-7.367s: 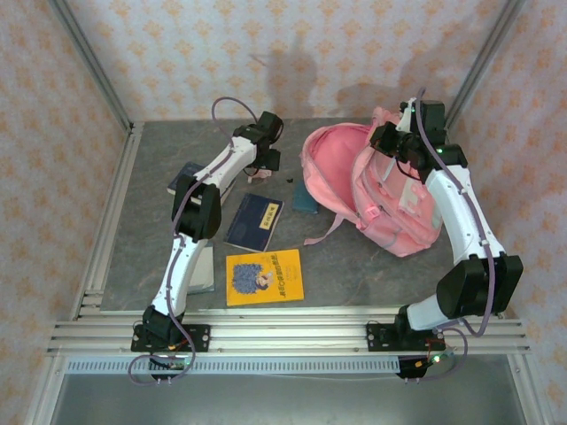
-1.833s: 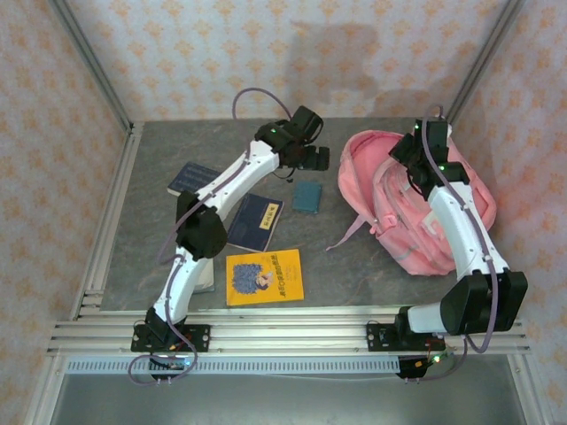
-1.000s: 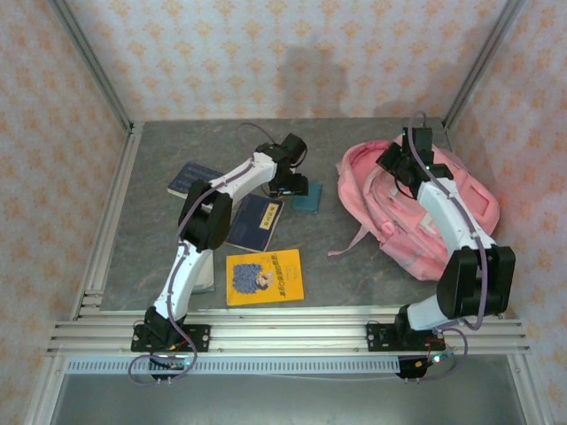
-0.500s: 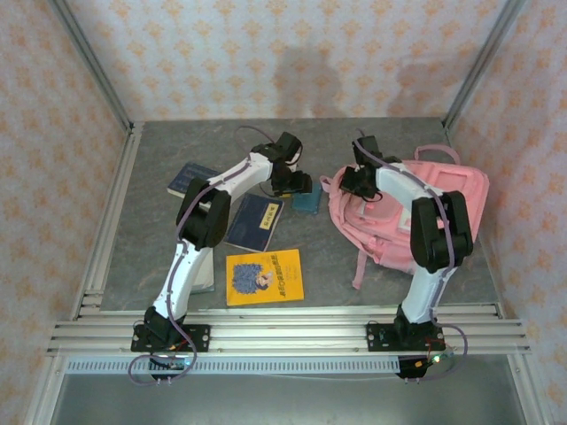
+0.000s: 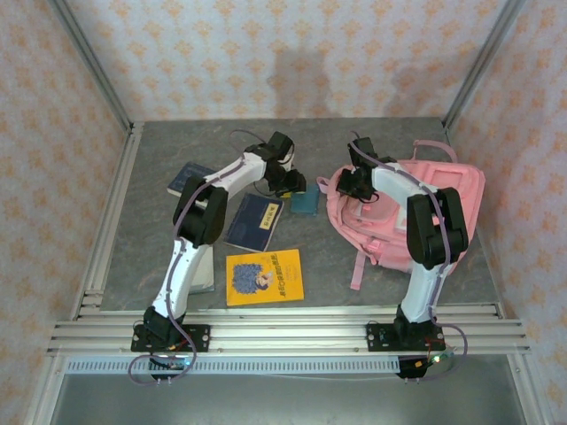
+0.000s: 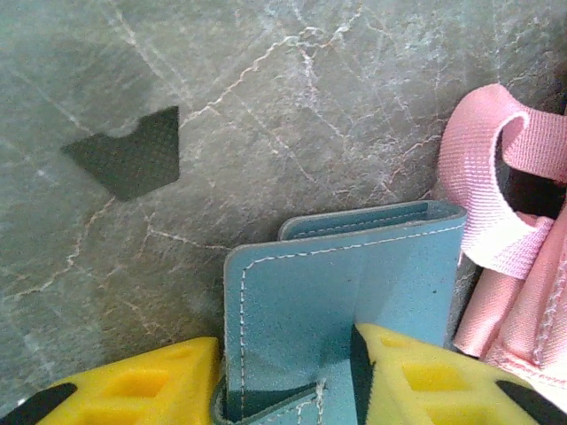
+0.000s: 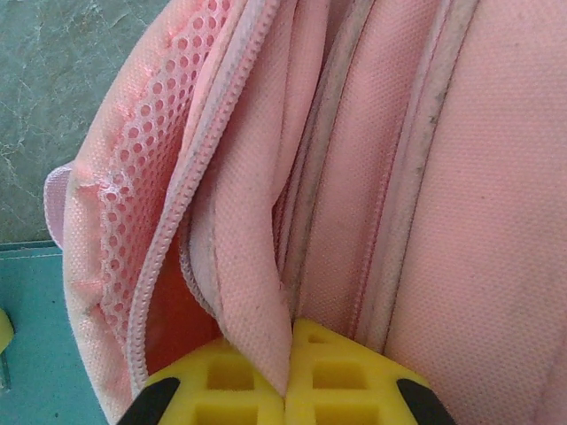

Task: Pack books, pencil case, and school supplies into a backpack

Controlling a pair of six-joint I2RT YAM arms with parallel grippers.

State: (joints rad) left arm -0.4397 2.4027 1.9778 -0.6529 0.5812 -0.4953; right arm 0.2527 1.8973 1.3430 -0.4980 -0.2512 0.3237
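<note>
**No lettering is legible in any view.**
In the top view, the yellow book (image 5: 265,277) has a cartoon cover, but any print around the drawing is too small and blurred to make out. The navy book (image 5: 254,221) just behind it carries a pale label whose marks are too fine to read. The second navy book (image 5: 190,178), near the left rail, is too small to tell what its cover bears.

A staged lab test cell is seen: a grey marble-look table (image 5: 159,150) is enclosed by wallpapered panels (image 5: 177,53), and aluminium rails (image 5: 283,335) are mounted along its near edge.
</note>
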